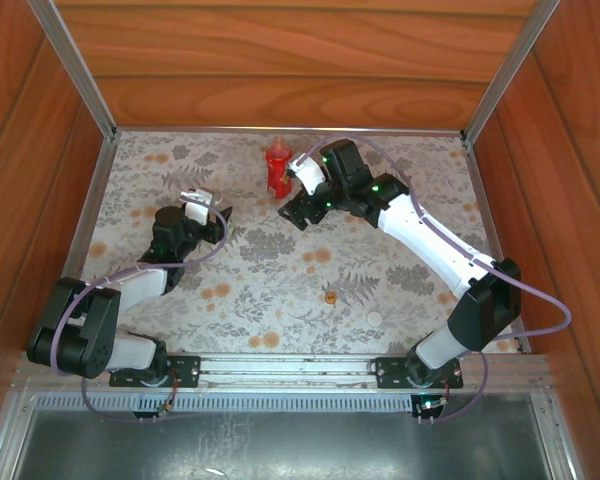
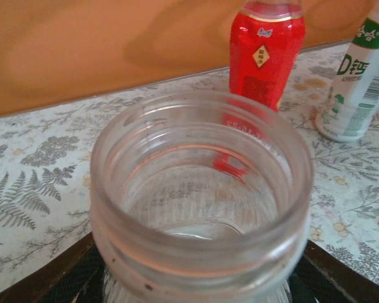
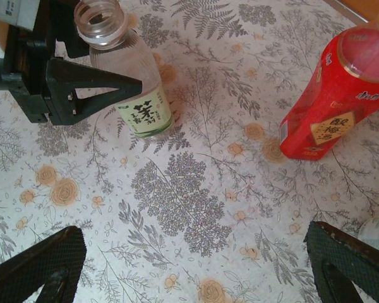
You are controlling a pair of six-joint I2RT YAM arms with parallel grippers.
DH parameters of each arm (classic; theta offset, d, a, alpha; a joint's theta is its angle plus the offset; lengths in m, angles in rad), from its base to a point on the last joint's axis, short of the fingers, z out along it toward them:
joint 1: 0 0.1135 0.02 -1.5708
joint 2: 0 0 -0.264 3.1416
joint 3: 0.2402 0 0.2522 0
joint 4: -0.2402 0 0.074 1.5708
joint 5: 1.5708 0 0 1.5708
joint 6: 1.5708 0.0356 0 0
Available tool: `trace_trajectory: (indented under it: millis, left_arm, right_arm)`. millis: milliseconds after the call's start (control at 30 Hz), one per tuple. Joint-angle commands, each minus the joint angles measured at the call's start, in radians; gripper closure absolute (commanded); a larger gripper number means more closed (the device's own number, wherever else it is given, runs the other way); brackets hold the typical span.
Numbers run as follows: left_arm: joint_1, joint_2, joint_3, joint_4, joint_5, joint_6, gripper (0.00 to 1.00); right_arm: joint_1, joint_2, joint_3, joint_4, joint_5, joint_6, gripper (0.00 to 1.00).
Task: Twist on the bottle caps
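left gripper [image 2: 197, 276] clenched on clear bottle [image 3: 136, 82], upper left of the right wrist view, neck uncapped; right gripper [image 3: 192, 265] released, empty, over table [image 3: 196, 189]; orange cap [image 1: 330, 296], white cap [image 1: 375, 318] lie loose lower centre. Risk: squeeze tilts the bottle, or right arm swings and knocks red bottle [image 1: 278, 170] over

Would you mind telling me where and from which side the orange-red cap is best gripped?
Probably across its round side wall, coming straight down from above: the orange-red cap lies flat and low on the table, apart from the white cap, so a sideways approach would find little to pinch.
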Motion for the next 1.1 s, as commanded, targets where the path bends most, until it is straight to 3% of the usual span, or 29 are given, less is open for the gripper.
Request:
trace_trajectory:
  millis: [0,200,400,633,900,1067]
  left_arm:
    - [0.007,-0.018,0.003,0.020,0.072,0.015,0.40]
    - [-0.007,-0.004,0.023,0.019,0.288,0.030,0.40]
    - [-0.111,0.049,0.049,0.014,0.524,0.125,0.40]
    - [-0.226,0.116,0.104,-0.017,0.675,0.185,0.40]
    - [-0.290,0.190,0.176,-0.068,0.693,0.219,0.39]
    - [-0.298,0.182,0.167,-0.071,0.627,0.230,0.16]
  right_arm:
    - [0.007,-0.035,-0.033,0.009,0.001,0.018,0.05]
    - [0.005,-0.114,-0.113,0.050,0.033,0.053,0.05]
    - [0.002,-0.252,-0.245,0.070,0.110,0.075,0.05]
    - [-0.013,-0.401,-0.375,0.049,0.172,0.097,0.05]
    - [-0.017,-0.454,-0.421,0.036,0.192,0.115,0.05]
    - [-0.019,-0.457,-0.421,0.041,0.194,0.110,0.05]
